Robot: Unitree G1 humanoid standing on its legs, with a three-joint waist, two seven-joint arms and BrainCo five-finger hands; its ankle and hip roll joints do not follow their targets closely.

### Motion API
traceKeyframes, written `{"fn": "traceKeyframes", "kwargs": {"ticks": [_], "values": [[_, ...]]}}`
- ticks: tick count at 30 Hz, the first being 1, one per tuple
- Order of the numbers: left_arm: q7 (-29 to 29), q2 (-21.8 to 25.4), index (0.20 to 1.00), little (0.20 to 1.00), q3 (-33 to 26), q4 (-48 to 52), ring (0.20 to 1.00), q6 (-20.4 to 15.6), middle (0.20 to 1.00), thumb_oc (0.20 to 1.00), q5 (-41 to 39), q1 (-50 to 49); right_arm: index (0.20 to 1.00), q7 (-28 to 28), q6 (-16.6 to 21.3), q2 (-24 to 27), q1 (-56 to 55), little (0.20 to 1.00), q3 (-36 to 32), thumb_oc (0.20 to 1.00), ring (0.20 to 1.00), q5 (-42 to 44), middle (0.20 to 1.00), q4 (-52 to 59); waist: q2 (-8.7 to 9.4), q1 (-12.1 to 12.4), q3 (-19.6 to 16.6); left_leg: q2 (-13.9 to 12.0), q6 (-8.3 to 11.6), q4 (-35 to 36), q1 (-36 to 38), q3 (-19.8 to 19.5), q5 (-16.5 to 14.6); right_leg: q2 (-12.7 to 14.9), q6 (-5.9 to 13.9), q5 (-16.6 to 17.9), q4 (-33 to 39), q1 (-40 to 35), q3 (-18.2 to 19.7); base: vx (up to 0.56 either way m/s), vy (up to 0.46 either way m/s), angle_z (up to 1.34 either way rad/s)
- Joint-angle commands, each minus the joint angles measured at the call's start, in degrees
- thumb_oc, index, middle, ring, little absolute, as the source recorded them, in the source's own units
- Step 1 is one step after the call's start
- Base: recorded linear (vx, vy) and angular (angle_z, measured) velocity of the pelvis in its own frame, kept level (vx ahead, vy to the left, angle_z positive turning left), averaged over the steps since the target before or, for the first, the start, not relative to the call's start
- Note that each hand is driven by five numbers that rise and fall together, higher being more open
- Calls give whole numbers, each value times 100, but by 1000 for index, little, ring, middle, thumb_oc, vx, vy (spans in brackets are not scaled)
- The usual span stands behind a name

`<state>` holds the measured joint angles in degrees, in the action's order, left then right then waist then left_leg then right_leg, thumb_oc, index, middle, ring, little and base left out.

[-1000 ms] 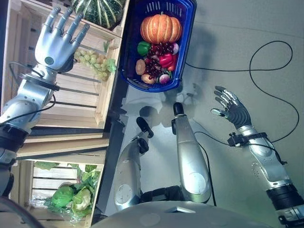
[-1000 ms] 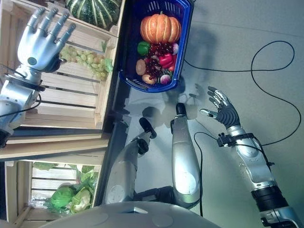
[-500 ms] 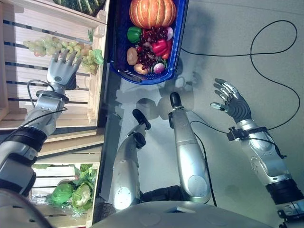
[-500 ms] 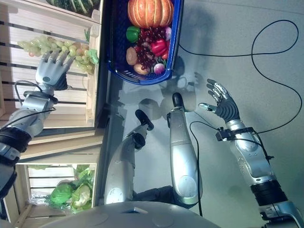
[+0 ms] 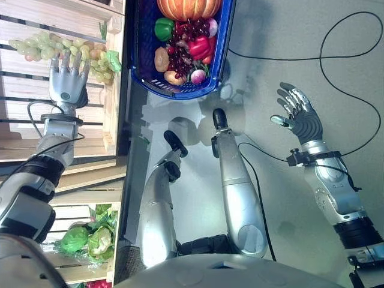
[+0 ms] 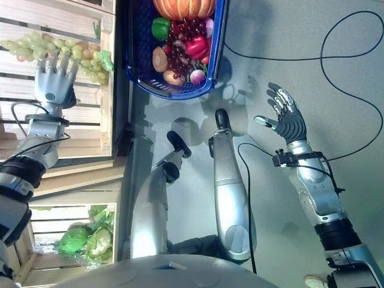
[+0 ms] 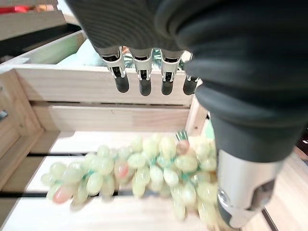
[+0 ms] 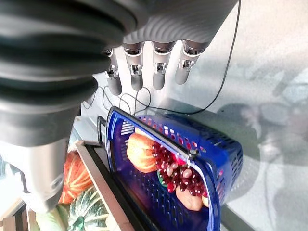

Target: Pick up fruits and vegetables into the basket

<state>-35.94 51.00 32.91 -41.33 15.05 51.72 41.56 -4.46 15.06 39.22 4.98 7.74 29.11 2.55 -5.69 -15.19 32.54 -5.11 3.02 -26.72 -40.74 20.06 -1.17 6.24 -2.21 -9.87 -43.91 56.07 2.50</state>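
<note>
A bunch of green grapes (image 5: 36, 45) lies on the slats of a wooden crate (image 5: 60, 129) at the far left. My left hand (image 5: 65, 85) is open inside that crate, its straight fingers (image 7: 140, 79) reaching over the grapes (image 7: 144, 168) and its thumb (image 7: 240, 192) beside the bunch. A blue basket (image 5: 180, 94) stands on the floor past the crate and holds a pumpkin (image 5: 186, 7), a green pepper (image 5: 163, 28), a red pepper (image 5: 201, 47) and dark red grapes (image 5: 183, 42). My right hand (image 5: 303, 120) hangs open above the floor at the right, holding nothing.
A lower crate holds leafy cabbages (image 5: 84, 239) at the near left. Beyond the basket (image 8: 226, 154), a striped green squash (image 8: 89, 211) and an orange pumpkin (image 8: 72, 175) lie in a crate. Grey floor lies between the basket and my right hand.
My left hand has dropped down into the crate until its fingertips reach the green grapes. The head camera has shifted. My right hand has barely moved.
</note>
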Motion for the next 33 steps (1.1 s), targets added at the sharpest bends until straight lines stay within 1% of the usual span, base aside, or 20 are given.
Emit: {"fn": "traceKeyframes", "kwargs": {"ticks": [1,4,10,12,19,21,25,30,33], "values": [[-271,87,1000,1000,-331,-230,1000,306,1000,1000,110,-70,1000,-117,380,-18,-116,1000,94,1000,1000,-103,1000,214,-188,-235,-275,151,-134,-654,-394,-94,-589,-265,320,-118,130,-81,-213,0,0,0],[-276,107,1000,1000,-298,-235,1000,242,1000,1000,161,37,1000,-118,395,-27,-111,1000,96,1000,1000,-80,1000,190,-180,-239,-275,154,-135,-653,-407,-101,-590,-271,325,-109,131,-64,-209,0,0,0],[-73,84,1000,1000,-188,-255,1000,199,1000,1000,285,182,1000,-89,465,-66,-96,1000,129,1000,1000,-9,1000,128,-180,-249,-275,151,-139,-651,-446,-100,-592,-271,338,-92,125,-7,-204,0,0,0],[72,71,1000,1000,-148,-336,1000,216,1000,1000,227,220,1000,-71,471,-93,-82,1000,121,1000,1000,21,1000,127,-175,-257,-275,146,-134,-653,-480,-99,-586,-274,351,-77,118,36,-193,0,0,0],[178,19,1000,1000,-80,-432,1000,322,1000,1000,200,261,1000,-128,444,-130,-29,1000,109,1000,1000,134,1000,126,-158,-240,-275,122,-127,-671,-624,-104,-589,-291,368,-43,116,188,-183,0,0,0],[229,-4,1000,1000,-61,-489,1000,297,1000,1000,139,288,1000,-130,455,-145,-3,1000,120,1000,1000,157,1000,103,-155,-233,-275,121,-130,-685,-665,-107,-596,-296,368,-39,106,232,-185,0,0,0],[323,-40,1000,1000,-6,-567,1000,413,1000,1000,171,346,1000,-162,496,-151,40,1000,137,1000,1000,161,1000,86,-139,-230,-275,104,-129,-721,-763,-117,-605,-300,372,-31,94,322,-173,0,0,0],[169,-55,1000,1000,25,-645,1000,609,1000,1000,170,462,1000,-266,545,-178,114,1000,163,1000,1000,149,1000,67,-109,-216,-275,74,-126,-776,-904,-141,-619,-311,380,-18,56,456,-168,0,0,0],[37,-62,1000,1000,43,-672,1000,651,1000,1000,110,536,1000,-316,594,-170,149,1000,176,1000,1000,133,1000,40,-100,-213,-275,66,-122,-808,-970,-160,-628,-311,379,-22,22,521,-160,0,0,0]]}}
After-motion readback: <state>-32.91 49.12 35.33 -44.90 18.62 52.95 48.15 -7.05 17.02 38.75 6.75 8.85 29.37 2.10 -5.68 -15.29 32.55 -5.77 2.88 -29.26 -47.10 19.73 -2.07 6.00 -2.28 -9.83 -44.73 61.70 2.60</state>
